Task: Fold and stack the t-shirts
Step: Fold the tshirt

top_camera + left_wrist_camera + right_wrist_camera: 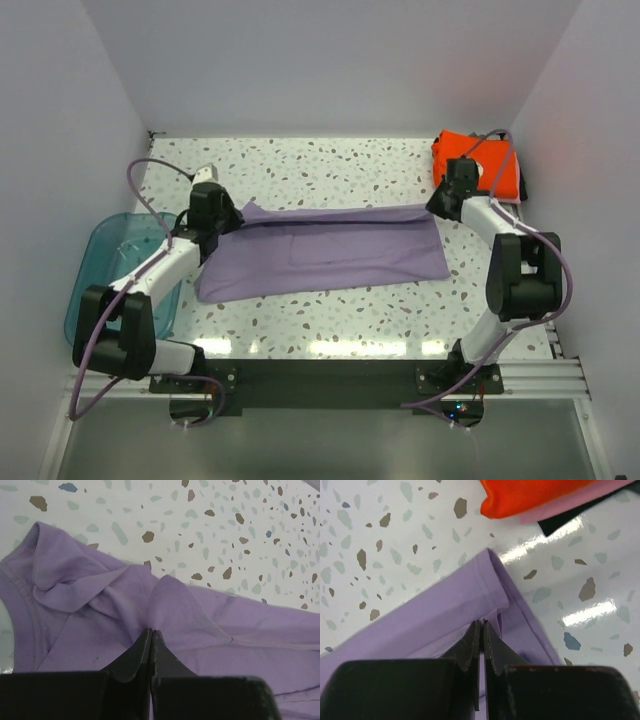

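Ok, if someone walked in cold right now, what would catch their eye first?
The large lavender t-shirt stretched across the table, its far edge pinched at each end by the shut left pincer and right pincer. Then the orange-red t-shirt in the far right corner and the teal tub at the left edge.

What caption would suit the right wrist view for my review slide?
Right claw shut on a folded corner of the lavender t-shirt, orange-red tee beyond on the speckled table.
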### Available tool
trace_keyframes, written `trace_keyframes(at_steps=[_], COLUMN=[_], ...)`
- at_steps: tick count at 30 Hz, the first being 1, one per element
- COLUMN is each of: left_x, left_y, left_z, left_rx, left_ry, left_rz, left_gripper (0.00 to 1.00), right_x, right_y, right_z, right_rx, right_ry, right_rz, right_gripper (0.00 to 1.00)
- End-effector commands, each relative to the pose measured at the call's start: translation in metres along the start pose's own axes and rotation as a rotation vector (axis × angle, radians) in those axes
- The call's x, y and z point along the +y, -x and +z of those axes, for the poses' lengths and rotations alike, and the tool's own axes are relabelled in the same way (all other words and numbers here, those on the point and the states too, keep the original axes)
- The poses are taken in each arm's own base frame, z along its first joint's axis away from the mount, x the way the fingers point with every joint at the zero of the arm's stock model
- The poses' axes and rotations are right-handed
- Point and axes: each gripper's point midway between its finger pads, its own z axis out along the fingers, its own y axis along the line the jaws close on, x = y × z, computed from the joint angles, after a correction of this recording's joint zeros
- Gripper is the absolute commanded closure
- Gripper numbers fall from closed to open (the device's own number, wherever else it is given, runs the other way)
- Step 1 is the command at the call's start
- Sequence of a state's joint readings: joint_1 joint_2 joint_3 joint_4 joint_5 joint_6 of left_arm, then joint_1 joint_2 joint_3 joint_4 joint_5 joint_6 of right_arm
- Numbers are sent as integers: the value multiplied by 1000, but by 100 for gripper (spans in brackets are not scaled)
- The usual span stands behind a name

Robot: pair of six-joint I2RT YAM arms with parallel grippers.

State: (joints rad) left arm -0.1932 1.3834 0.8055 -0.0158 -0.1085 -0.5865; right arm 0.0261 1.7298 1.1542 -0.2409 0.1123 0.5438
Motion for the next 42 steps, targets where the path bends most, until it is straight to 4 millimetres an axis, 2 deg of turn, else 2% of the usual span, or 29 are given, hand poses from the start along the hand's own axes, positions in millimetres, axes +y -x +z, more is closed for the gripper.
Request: trace_keyframes(at_steps=[1, 3, 8, 14, 15, 17, 18, 22, 24, 25, 27, 28, 31, 32, 33, 34, 35, 36, 39, 42], left_x=[-4, -1, 3, 15, 18, 21, 24, 28, 28, 23, 21, 17, 21, 25, 23, 27, 28, 29, 21, 12], left_y=[11, 1, -7, -28, -35, -40, -45, -51, -55, -47, -38, -27, -19, -17, -12, -17, -15, -15, -8, 0], left_z=[-11, -13, -22, -25, -25, -27, -28, -33, -38, -44, -51, -58, -60, -58, -58, -50, -47, -41, -29, -24], left_rx=[-73, -59, -59, -21, -9, -3, 3, 3, 5, -24, -58, -97, -95, -95, -86, -58, -58, -45, -49, -47], left_ry=[-16, -14, -13, 26, 35, 37, 41, 38, 23, -6, -16, -29, 23, 57, 79, 111, 133, 156, 154, 148], left_rz=[-66, -75, -93, -102, -103, -115, -117, -125, -131, -133, -140, -146, -155, -171, -180, -184, -205, -213, -231, -233], left_gripper=[100, 100, 100, 100, 100, 100, 100, 100, 82, 65, 54, 51, 50, 52, 54, 58, 59, 61, 66, 70], right_x=[-6, -10, -17, -25, -28, -38, -40, -39, -38, -38, -34, -31, -17, -8, -4, 7, 9, 18, 31, 31], right_y=[10, 5, -1, -12, -18, -16, -22, -34, -36, -36, -29, -28, -22, -27, -21, -25, -27, -26, -22, -32], right_z=[-16, -19, -25, -30, -30, -29, -29, -29, -33, -35, -44, -47, -56, -58, -57, -57, -57, -54, -48, -35], right_rx=[-54, -51, -48, -30, -18, -24, -10, 18, 18, 14, -13, -17, -30, -18, -39, -35, -26, -30, -42, 6], right_ry=[-7, -13, -19, -22, -26, -37, -34, -4, 13, 19, 41, 51, 95, 100, 79, 85, 60, 53, 54, 40], right_rz=[42, 43, 51, 61, 60, 84, 90, 110, 113, 115, 111, 99, 58, 26, 6, -44, -63, -94, -119, -125], right_gripper=[100, 100, 100, 100, 100, 100, 100, 82, 71, 68, 64, 63, 61, 61, 60, 60, 60, 60, 60, 60])
